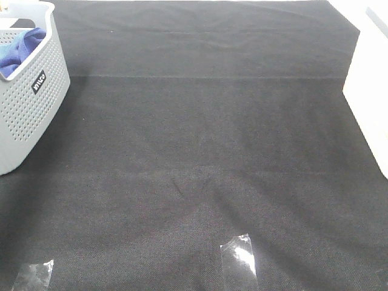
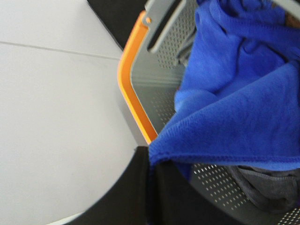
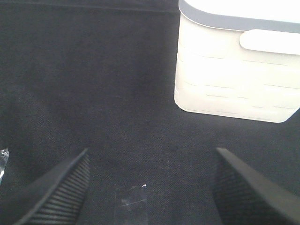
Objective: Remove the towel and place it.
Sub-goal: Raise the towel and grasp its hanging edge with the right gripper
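Both grippers are dividing labour: left gripper (image 2: 150,164) pinching blue towel (image 2: 243,117) edge for lifting from perforated grey basket (image 2: 159,98), right gripper (image 3: 151,159) gaping idle.

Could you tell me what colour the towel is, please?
Bright royal blue; the towel shows best in the left wrist view.

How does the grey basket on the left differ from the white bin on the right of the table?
The grey basket has walls full of small holes; the white bin has closed walls with faint lines. The basket bears a black label; none shows on the bin. The basket holds the blue towel; the bin's inside is hidden. Both stand upright on the black table cloth.
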`<state>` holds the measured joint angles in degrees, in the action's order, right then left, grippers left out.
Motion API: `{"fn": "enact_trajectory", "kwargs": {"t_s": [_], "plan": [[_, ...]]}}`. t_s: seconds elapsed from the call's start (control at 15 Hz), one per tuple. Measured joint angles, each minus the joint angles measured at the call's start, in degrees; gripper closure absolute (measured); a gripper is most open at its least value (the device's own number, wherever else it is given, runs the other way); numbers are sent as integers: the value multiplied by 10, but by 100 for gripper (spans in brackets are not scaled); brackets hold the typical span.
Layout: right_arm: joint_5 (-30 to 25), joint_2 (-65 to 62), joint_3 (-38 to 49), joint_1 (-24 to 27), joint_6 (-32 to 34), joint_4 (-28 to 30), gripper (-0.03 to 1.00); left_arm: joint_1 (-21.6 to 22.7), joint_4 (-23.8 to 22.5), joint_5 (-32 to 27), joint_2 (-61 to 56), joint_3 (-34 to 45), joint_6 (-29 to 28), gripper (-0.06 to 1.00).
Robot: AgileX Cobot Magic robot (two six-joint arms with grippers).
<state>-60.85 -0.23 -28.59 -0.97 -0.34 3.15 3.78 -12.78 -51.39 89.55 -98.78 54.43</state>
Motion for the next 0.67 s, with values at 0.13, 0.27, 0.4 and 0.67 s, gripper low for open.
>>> {"fn": "enact_trajectory", "kwargs": {"t_s": [0.13, 0.27, 0.4, 0.67], "plan": [[0, 0, 0, 0, 0, 1, 28, -26, -2, 2, -29, 0, -1, 94], [1, 7, 0, 0, -5, -1, 28, -54, -5, 17, -50, 0, -1, 94], [22, 47, -9, 0, -57, -37, 28, -85, -14, 35, -66, 0, -1, 94], [145, 190, -13, 0, -261, -272, 28, -158, -60, 41, -91, 0, -2, 94]]}}
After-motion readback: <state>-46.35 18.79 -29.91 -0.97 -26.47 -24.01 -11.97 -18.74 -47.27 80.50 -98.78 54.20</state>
